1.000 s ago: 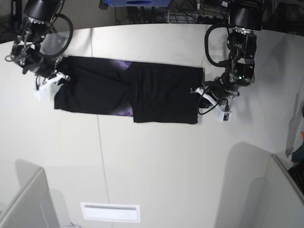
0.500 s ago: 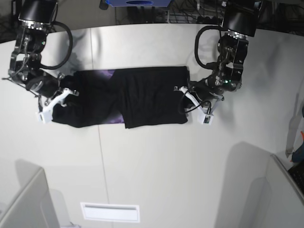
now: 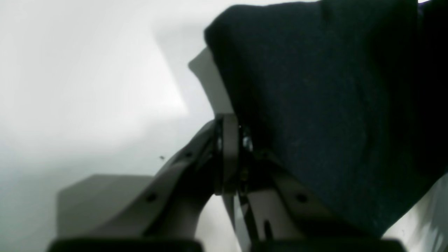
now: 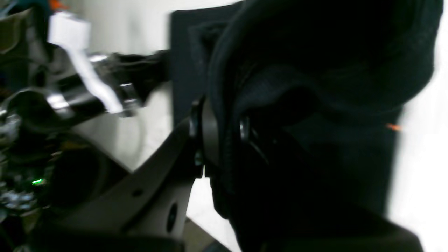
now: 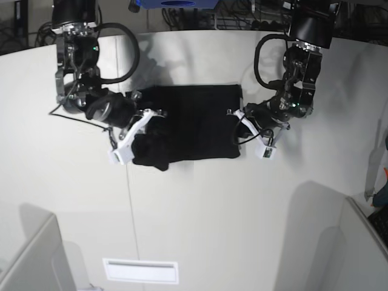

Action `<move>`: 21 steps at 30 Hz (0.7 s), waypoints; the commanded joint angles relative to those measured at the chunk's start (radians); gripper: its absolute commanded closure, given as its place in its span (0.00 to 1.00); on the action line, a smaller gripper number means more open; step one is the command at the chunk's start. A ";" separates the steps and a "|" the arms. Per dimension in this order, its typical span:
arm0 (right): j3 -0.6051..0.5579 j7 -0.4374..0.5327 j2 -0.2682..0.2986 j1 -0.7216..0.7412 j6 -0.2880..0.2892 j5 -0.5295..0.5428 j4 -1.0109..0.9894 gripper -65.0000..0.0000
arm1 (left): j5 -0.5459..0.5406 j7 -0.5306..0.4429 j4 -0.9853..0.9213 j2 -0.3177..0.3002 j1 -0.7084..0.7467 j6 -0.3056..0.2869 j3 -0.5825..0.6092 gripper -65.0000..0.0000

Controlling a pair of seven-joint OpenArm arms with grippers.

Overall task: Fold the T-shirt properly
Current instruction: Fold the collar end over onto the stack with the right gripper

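The black T-shirt (image 5: 197, 121) lies on the white table (image 5: 194, 212), with its left end lifted and bunched into a lump (image 5: 150, 151). My right gripper (image 5: 148, 121) is shut on that bunched end. The right wrist view shows dark folds of T-shirt (image 4: 315, 70) pinched in the right gripper (image 4: 224, 129). At the shirt's right edge my left gripper (image 5: 237, 124) is shut on the cloth. Seen from the left wrist, the left gripper (image 3: 232, 126) is closed, and the T-shirt (image 3: 332, 105) hangs from it to the right. No print shows.
A white slotted plate (image 5: 140, 271) lies near the table's front edge. Grey partition corners rise at the lower left (image 5: 30, 260) and lower right (image 5: 357, 242). A blue object (image 5: 176, 3) and cables sit behind the table's far edge.
My right gripper has swung right and toward the front, dragging the shirt's left end in toward the middle and bunching it. The left gripper has barely moved. The shirt's outline is shorter.
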 commanded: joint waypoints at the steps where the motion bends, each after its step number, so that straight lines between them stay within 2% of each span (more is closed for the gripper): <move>1: -0.012 0.018 -0.007 0.017 0.002 0.019 0.019 1.00 | 0.029 0.039 0.003 -0.018 0.002 0.020 -0.001 1.00; 7: -0.082 0.026 -0.085 0.033 -0.003 0.017 0.021 1.00 | 0.026 0.039 0.003 -0.032 0.002 0.020 0.005 1.00; 8: -0.086 0.026 -0.093 0.039 -0.021 0.017 0.018 1.00 | 0.026 0.039 0.003 -0.033 0.002 0.020 0.005 1.00; 11: -0.089 0.027 -0.096 0.054 -0.072 0.017 0.016 1.00 | 0.026 0.048 0.003 -0.033 0.010 0.020 -0.001 1.00; 16: -0.109 0.036 -0.096 0.065 -0.074 0.016 -0.013 1.00 | 0.026 0.120 0.098 -0.044 0.024 0.020 -0.004 1.00; 21: -0.172 0.164 -0.070 0.063 -0.077 -0.014 -0.051 1.00 | 0.023 0.209 0.218 -0.121 0.080 0.020 -0.010 1.00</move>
